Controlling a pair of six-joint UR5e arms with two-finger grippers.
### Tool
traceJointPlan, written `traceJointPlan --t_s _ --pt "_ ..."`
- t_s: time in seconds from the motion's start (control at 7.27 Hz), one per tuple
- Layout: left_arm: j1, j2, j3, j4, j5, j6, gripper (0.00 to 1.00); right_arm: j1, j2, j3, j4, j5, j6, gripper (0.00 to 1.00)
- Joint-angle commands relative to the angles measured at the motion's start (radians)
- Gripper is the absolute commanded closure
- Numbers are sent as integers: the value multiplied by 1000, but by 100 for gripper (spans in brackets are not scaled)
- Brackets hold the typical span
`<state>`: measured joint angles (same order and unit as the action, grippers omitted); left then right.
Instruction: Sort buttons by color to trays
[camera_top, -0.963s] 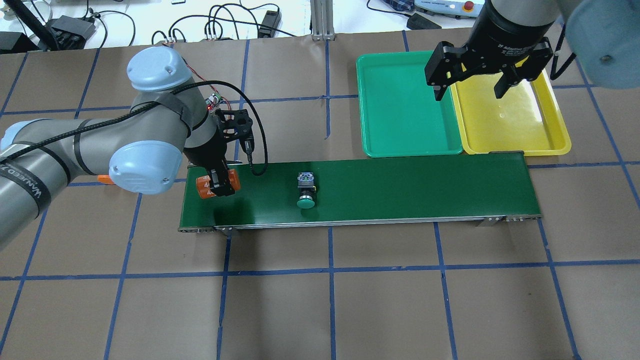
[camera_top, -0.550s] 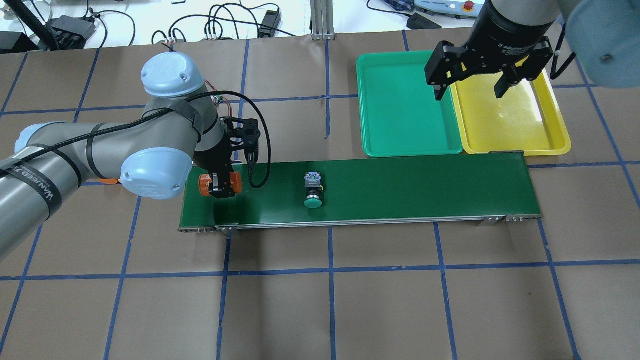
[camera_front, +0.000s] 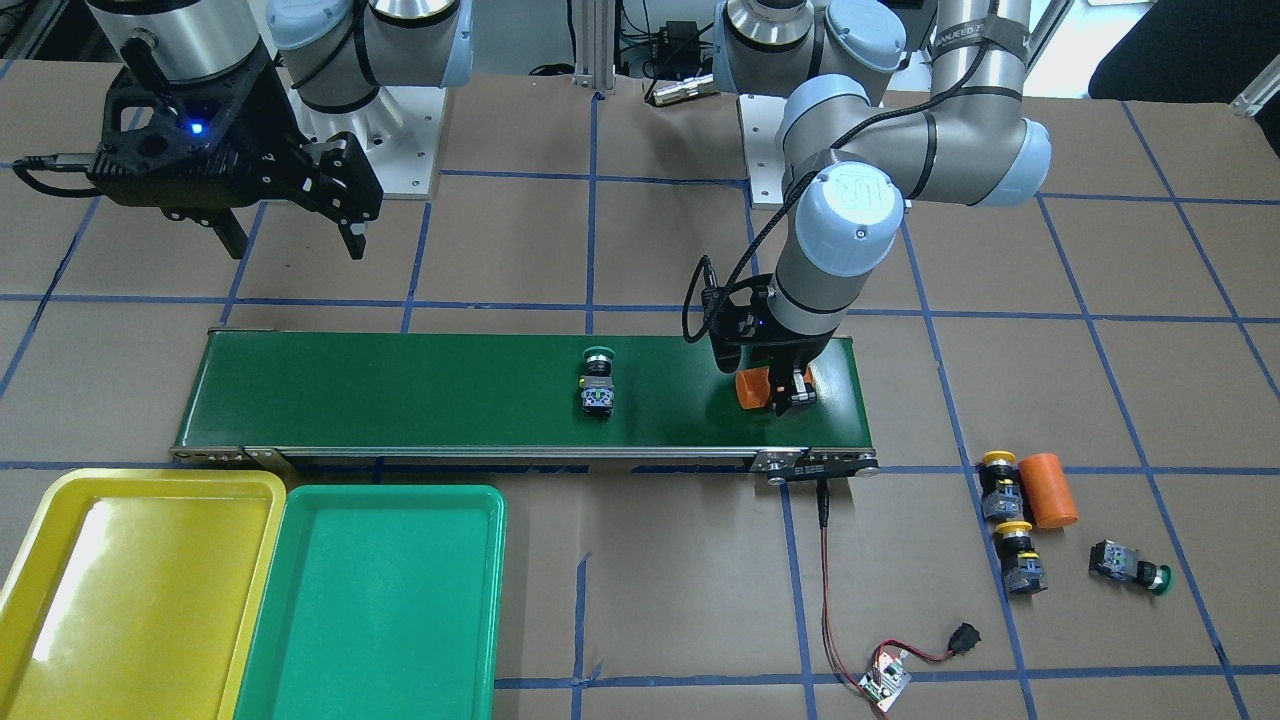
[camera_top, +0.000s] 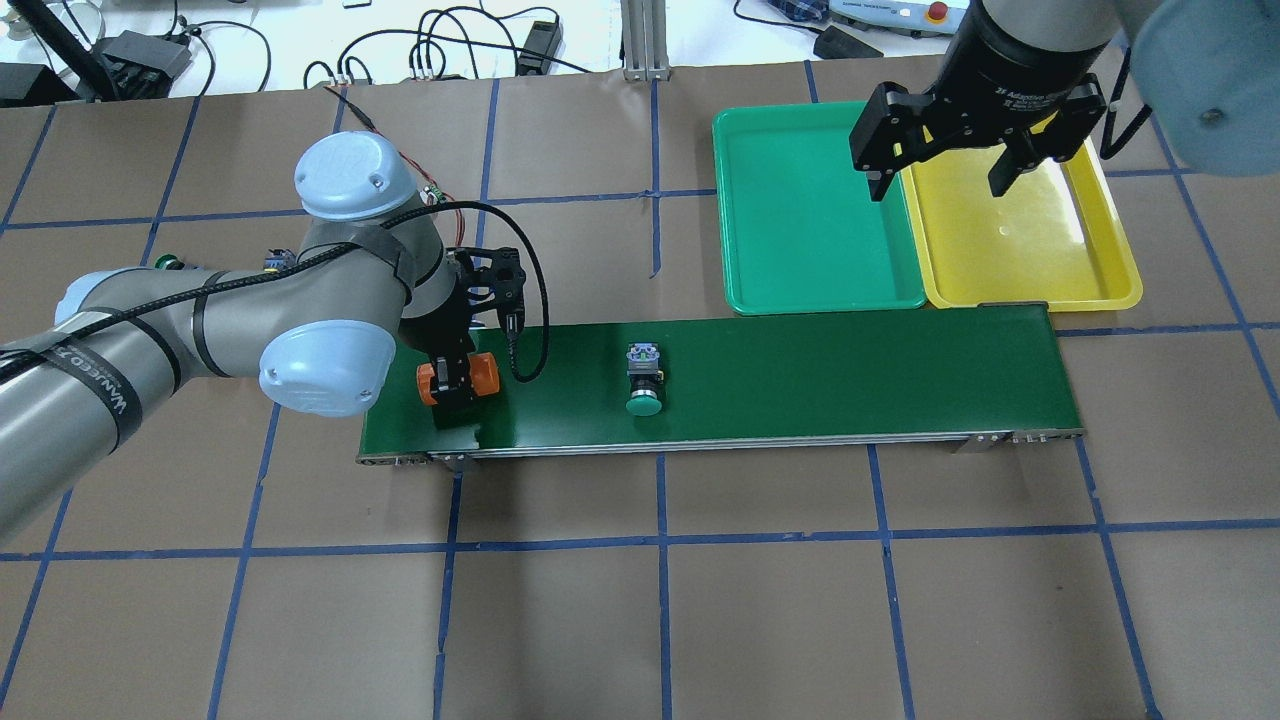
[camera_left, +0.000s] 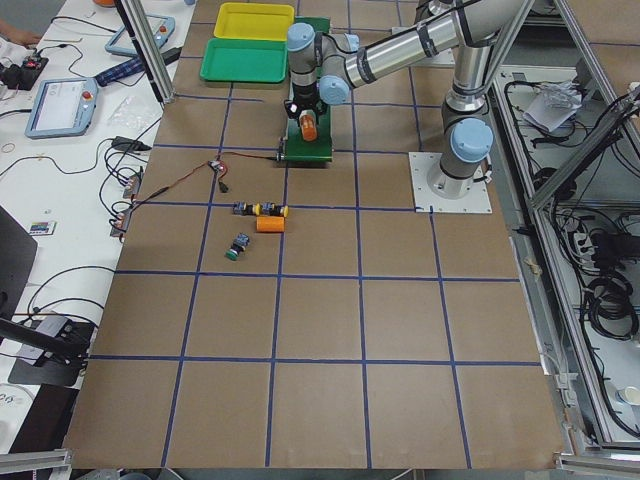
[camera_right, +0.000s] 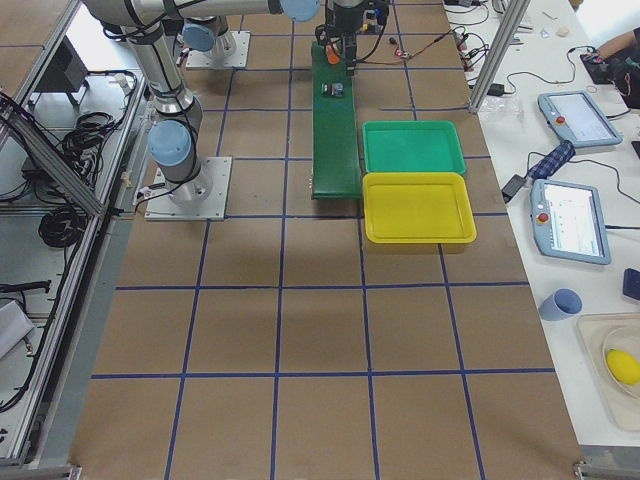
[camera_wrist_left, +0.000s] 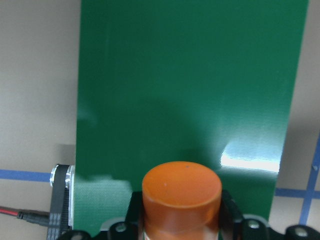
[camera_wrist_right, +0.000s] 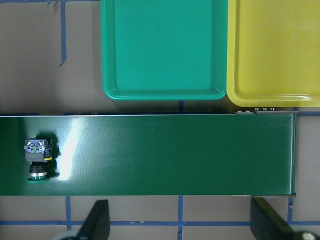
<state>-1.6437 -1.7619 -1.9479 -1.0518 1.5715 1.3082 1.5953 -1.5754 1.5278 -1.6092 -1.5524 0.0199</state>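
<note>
belt: bare beyond green button | other end: left arm overhead

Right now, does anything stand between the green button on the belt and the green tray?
Nothing visible: the belt from the green button to the green tray is bare; the right hand hangs above that tray's edge.

A long dark-green conveyor belt runs left to right across my brown paper-covered surface. On it, a green-capped push-button switch lies a little left of the middle, and my left tool is letting go of a short orange cylinder on the left end. Behind the belt's right end, a shallow green plastic tray touches the left side of a shallow yellow plastic tray, and my right tool hangs spread above their shared edge. Past the belt's left end, a yellow-capped push-button switch lies end to end with a second yellow-capped switch; a second orange cylinder lies just beside them and a second green-capped switch lies further left.
</note>
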Motion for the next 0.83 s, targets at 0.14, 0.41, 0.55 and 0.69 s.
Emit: traceJointPlan --t_s 0.14,0.41,0.55,0.69 --pt "16 22 127 -121 -4 -76 18 0 0 0 0 0 0 0" --pt "188 -16 191 -214 -13 -269 5 0 0 0 0 0 0 0" --pt "246 -36 199 -186 -11 -367 0 0 0 0 0 0 0 0" --pt "271 -56 211 -160 -4 -445 0 0 0 0 0 0 0 0"
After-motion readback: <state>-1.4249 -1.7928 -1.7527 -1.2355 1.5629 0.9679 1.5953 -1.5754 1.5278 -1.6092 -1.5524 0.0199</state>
